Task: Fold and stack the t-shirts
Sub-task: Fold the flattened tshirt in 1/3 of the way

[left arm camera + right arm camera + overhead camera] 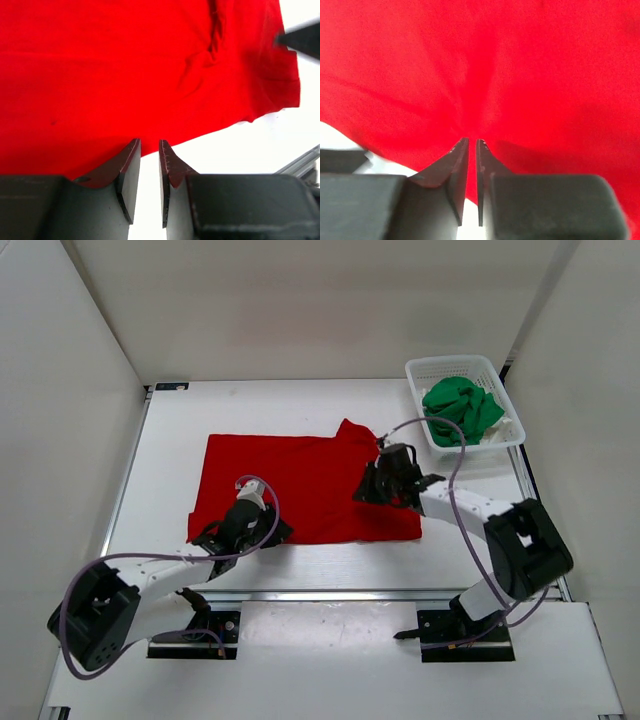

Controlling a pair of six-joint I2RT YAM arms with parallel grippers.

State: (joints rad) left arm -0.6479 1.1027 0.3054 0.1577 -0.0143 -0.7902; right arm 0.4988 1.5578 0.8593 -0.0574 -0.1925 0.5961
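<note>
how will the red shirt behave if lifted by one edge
Probably floppy: the red t-shirt puckers into creases toward the right gripper. Likely light, since it lies thin and flat on the table. It would probably sag from a small pinch like this rather than lift whole.

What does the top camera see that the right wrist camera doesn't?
Only the top view: the white basket with the green t-shirt in it, the left arm and right arm, and the red t-shirt with its full outline, spread flat. Only the right wrist view: a close look at the right jaws, nearly together, with wrinkles in the cloth running to their tips, as if pinched. Both: the red t-shirt and the table.
</note>
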